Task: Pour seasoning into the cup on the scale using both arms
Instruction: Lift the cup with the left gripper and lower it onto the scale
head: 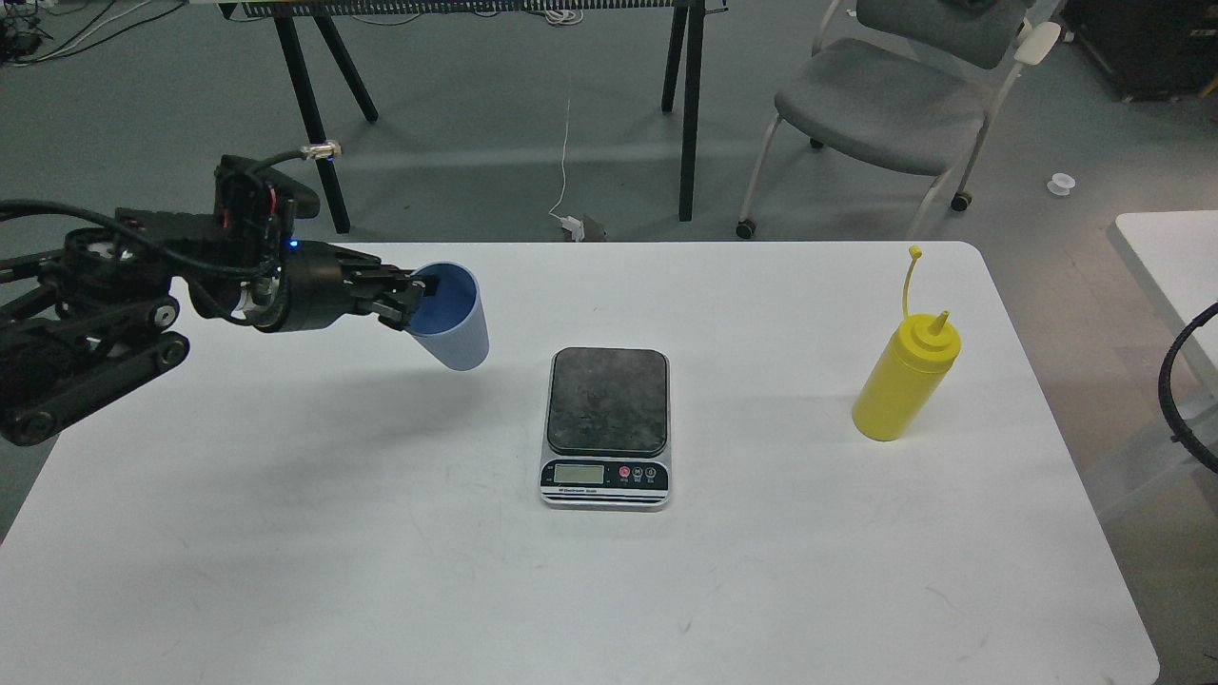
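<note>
My left gripper (417,297) is shut on the rim of the light-blue cup (453,319), with one finger inside it. It holds the cup tilted in the air, up and to the left of the scale (606,425). The scale lies flat at the table's middle with nothing on its dark platform. The yellow seasoning bottle (902,381) stands upright at the right, cap strap up. Of my right arm only a black cable loop (1180,400) shows at the right edge; its gripper is out of view.
The white table (571,571) carries only the scale and the bottle. A second white table (1166,257) is at the far right. A grey chair (885,105) and black table legs (314,124) stand on the floor behind.
</note>
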Robot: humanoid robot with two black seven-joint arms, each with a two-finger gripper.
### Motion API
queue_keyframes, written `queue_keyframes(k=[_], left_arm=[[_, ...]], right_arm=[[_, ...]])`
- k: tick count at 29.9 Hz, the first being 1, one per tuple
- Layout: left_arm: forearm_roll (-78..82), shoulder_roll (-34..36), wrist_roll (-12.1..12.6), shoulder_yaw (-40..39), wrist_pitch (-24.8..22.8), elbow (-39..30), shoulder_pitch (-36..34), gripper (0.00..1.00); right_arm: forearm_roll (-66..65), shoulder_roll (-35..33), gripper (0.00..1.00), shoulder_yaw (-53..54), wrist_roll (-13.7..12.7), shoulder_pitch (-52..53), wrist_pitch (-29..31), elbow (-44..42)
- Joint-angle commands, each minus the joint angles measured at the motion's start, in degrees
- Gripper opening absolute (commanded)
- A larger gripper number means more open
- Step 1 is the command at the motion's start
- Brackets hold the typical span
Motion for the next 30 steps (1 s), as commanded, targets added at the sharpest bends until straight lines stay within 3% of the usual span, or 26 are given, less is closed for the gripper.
queue_keyframes(k=[1,4,10,18,30], left_arm=[[0.58,-5.81,1.68,0.35,-3.16,0.01,-2.48,0.0],[0.93,-8.97,2.2,0.53,-3.6,0.63,-2.48,0.0],[0.76,-16.54,6.51,0.61,-4.92,2.03,-2.13,0.01],[0.76,-23.48,6.6,1.93,-4.83,10.47,-2.22,0.02],[0.23,-24.46,6.6,3.95,-4.57,13.2,-1.78,0.1]], right_arm=[[0.0,-0.2,1.0,0.08,0.0,-0.26,0.0,-0.01],[0.09,-1.16,1.0,0.44,0.0,-0.35,0.0,-0.01],[0.09,-1.87,1.0,0.52,0.0,-1.4,0.0,-0.01],[0.09,-1.95,1.0,0.52,0.08,-1.85,0.0,-0.01],[0.09,-2.39,1.0,0.52,0.08,-2.11,0.0,-0.01]])
